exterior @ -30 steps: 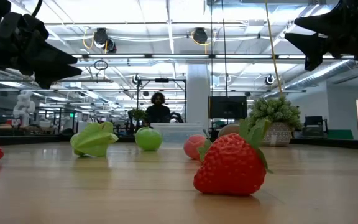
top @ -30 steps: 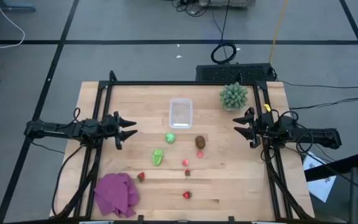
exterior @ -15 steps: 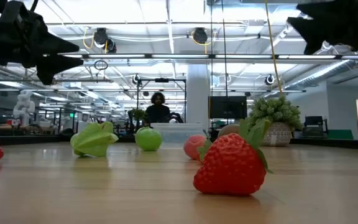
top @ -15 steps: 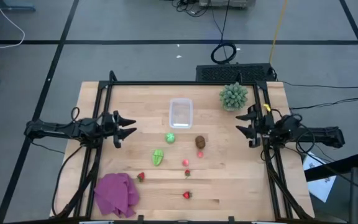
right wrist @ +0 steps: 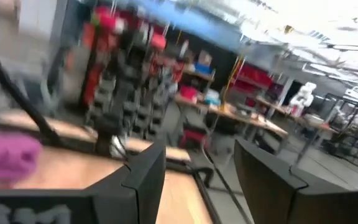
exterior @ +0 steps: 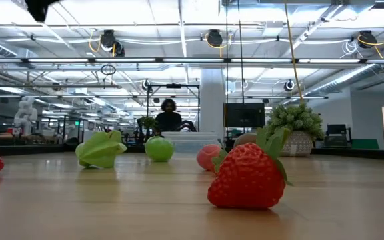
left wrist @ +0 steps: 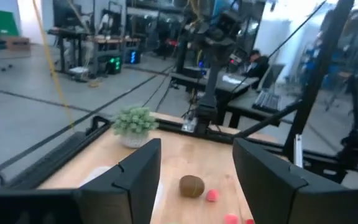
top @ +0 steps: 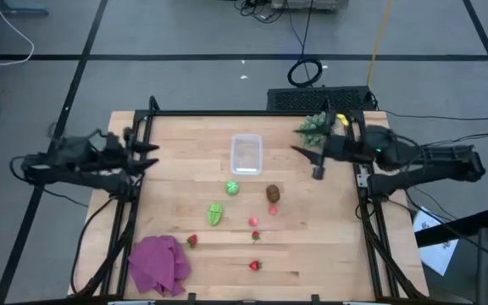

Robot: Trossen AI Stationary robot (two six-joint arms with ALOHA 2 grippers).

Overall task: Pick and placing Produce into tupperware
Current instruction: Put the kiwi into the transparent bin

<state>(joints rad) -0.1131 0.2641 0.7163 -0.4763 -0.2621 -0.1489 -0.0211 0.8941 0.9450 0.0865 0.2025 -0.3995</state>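
The clear tupperware [top: 246, 154] stands on the table's far middle. Near of it lie a round light green piece [top: 232, 188], a longer green piece [top: 215, 213], the brown kiwi [top: 273, 193], a pink piece [top: 252, 221] and small red strawberries [top: 255, 236], [top: 191, 241], [top: 254, 265]. My left gripper [top: 152, 154] hangs open over the table's left edge. My right gripper [top: 307, 161] hangs open, raised, right of the tupperware and far of the kiwi. The left wrist view shows the kiwi [left wrist: 191, 185] between my open fingers. Both grippers are almost wholly above the low view's top edge.
A spiky pale-green plant [top: 315, 127] stands at the far right corner, partly under my right arm. A purple cloth [top: 158, 264] lies at the near left corner. A dark frame [top: 227, 113] runs around the table. A person [exterior: 169, 115] sits far behind the table.
Both grippers have risen, almost leaving the low view at its top edge. My left gripper has drawn back toward the table's left and far edges. My right gripper has swung toward the table's left and far, nearer the tupperware. The produce and the tupperware have stayed where they were.
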